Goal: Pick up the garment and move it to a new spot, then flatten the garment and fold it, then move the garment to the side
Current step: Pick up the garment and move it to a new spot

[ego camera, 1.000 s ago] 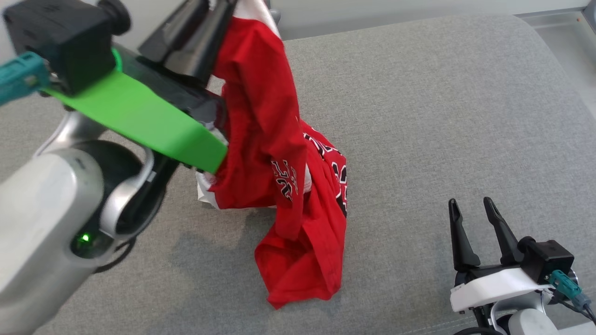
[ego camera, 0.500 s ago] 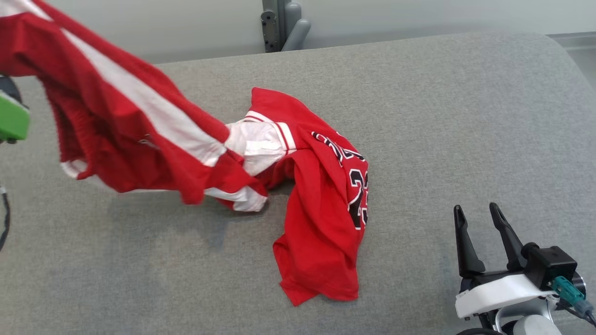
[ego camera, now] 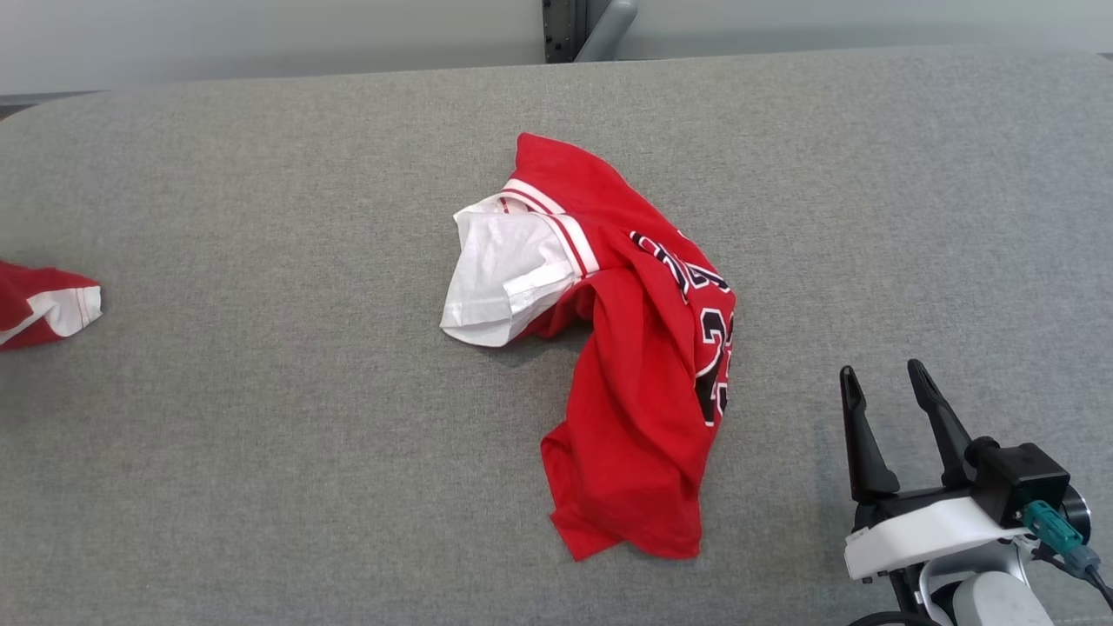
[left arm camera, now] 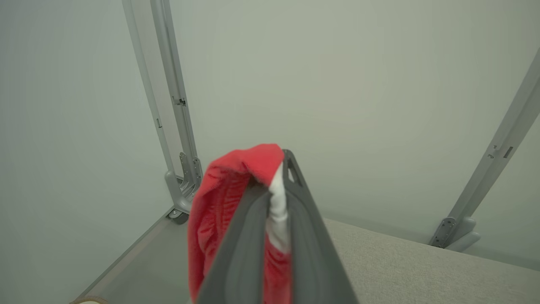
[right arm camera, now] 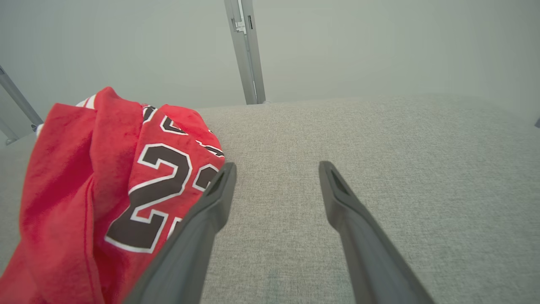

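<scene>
Pickup looks done: left gripper (left arm camera: 274, 179) clamped on red-and-white garment (ego camera: 39, 304) at grey cushion's (ego camera: 261, 435) far left, flattening, folding, set-aside all left; right gripper (ego camera: 880, 378) gapes empty near crumpled jersey (ego camera: 643, 374).

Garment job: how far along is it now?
Done: the pick-up; the left gripper is shut on a red-and-white garment. In hand: the move to a new spot; its end shows at the head view's left edge. Left: flattening, folding, moving aside. A red jersey lies crumpled on the cushion, untouched; the right gripper is open beside it.
</scene>
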You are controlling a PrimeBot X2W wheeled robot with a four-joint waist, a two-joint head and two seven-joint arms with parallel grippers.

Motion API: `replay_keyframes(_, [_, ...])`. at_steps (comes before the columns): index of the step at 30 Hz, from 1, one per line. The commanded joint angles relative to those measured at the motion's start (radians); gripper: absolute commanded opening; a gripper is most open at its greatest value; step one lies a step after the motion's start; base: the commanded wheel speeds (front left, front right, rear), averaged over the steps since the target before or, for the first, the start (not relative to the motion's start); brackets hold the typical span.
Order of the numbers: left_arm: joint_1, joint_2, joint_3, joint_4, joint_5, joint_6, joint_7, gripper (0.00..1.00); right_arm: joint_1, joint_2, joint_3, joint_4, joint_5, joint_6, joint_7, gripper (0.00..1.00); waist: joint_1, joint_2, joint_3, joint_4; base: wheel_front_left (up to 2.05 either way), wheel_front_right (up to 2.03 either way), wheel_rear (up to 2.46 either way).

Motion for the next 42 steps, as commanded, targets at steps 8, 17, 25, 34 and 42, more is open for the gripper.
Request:
replay_keyframes(8, [-0.046,-0.056,-0.039,0.172,0.003,-0.064,0.012,0.00,-0.029,-0.009,0.013,0.004,-0.004,0.000,-0.003,1.00,0.0000,0.0000,0.032,-0.010,0.00,0.00,0.00])
replay_keyframes(17, [-0.004,-0.170,-0.090,0.378,-0.030,-0.147,0.008,0.00,-0.030,-0.010,0.013,0.004,-0.002,-0.001,-0.003,1.00,0.0000,0.0000,0.051,-0.035,0.00,0.00,0.00])
replay_keyframes(25, [0.007,-0.226,-0.143,0.488,0.000,-0.156,0.017,1.00,-0.034,-0.007,0.011,0.010,-0.002,0.000,-0.003,1.00,0.0000,0.0000,0.049,-0.044,0.00,0.00,0.00])
replay_keyframes(34, [0.048,-0.167,-0.168,0.446,0.029,-0.151,0.026,1.00,-0.012,-0.004,0.015,0.019,0.008,-0.001,-0.003,1.00,0.0000,0.0000,0.005,-0.065,0.00,0.00,0.00])
replay_keyframes(42, [0.186,-0.071,-0.121,0.176,-0.017,-0.101,0.025,1.00,0.031,-0.003,-0.002,0.011,0.009,0.000,-0.003,1.00,0.0000,0.0000,-0.034,-0.058,0.00,0.00,0.00])
